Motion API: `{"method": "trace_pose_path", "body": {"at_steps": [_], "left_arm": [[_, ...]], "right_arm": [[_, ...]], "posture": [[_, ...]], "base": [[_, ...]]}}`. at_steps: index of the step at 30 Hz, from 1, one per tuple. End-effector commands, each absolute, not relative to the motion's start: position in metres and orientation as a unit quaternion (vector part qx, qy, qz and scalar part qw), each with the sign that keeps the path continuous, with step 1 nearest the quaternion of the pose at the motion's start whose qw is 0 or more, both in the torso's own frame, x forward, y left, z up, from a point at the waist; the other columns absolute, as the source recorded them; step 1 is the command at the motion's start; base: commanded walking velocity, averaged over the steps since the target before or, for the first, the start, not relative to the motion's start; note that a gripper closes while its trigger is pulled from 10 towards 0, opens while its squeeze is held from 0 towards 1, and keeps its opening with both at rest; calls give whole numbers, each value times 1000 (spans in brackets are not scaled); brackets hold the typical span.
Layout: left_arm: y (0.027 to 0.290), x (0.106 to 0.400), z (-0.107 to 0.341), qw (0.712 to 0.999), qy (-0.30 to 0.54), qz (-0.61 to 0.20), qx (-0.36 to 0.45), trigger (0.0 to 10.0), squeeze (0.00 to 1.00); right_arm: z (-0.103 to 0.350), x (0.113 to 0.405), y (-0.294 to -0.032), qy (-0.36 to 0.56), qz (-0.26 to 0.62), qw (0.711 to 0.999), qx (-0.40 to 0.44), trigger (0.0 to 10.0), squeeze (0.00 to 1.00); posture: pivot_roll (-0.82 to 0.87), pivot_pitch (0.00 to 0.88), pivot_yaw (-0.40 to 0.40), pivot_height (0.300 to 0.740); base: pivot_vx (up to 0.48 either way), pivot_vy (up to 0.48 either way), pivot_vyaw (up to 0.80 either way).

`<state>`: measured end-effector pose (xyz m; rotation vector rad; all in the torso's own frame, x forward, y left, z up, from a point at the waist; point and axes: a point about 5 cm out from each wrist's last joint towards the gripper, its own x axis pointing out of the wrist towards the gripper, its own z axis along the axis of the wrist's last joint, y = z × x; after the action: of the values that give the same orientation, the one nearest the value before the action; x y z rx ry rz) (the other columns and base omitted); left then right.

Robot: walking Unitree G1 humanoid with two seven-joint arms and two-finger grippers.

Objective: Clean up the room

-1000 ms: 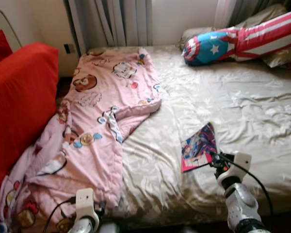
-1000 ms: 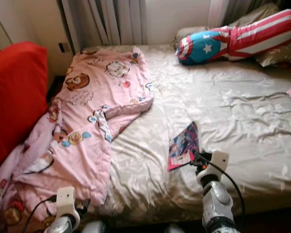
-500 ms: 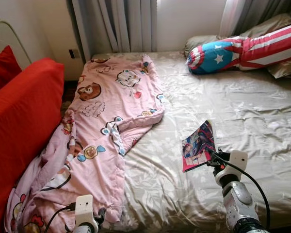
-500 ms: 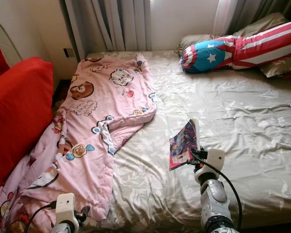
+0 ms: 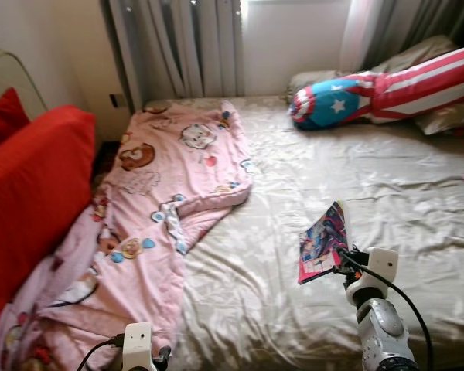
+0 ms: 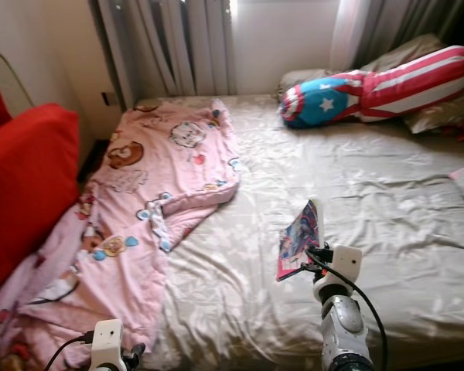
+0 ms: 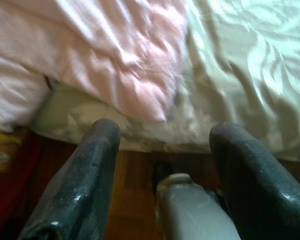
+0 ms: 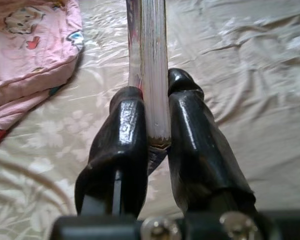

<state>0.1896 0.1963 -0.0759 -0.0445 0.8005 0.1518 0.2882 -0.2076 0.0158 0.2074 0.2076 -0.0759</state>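
From my end, the right gripper (image 8: 155,135) has its 2 fingers clamped tight on the lower edge of a colorful book (image 5: 323,241), holding it upright above the cream bedsheet (image 5: 387,178) near the bed's front edge. The left gripper (image 7: 162,145) hangs low by the bed's front corner, fingers spread wide with nothing between them, pointed at the pink cartoon blanket (image 5: 166,201) draped over the mattress edge. There's a star-and-stripes pillow (image 5: 379,85) at the head and a red cushion (image 5: 31,185) on the left.
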Motion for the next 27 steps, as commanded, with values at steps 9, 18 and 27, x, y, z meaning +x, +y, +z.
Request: {"method": "trace_pose_path", "body": {"at_steps": [9, 18, 27], "left_arm": [[199, 184, -79, 911, 405, 75, -13, 10000, 0], [202, 183, -79, 910, 409, 75, -13, 10000, 0], [208, 181, -79, 908, 411, 81, -14, 10000, 0]], "right_arm": [[24, 294, -201, 78, -17, 993, 82, 10000, 0], [24, 295, -199, 77, -17, 993, 88, 10000, 0], [21, 292, -203, 83, -29, 992, 90, 10000, 0]], "posture": [[-123, 0, 11, 740], [-124, 0, 14, 740], [-119, 0, 15, 740]], "base": [[0, -480, 0], [0, -480, 532], [0, -480, 0]]}}
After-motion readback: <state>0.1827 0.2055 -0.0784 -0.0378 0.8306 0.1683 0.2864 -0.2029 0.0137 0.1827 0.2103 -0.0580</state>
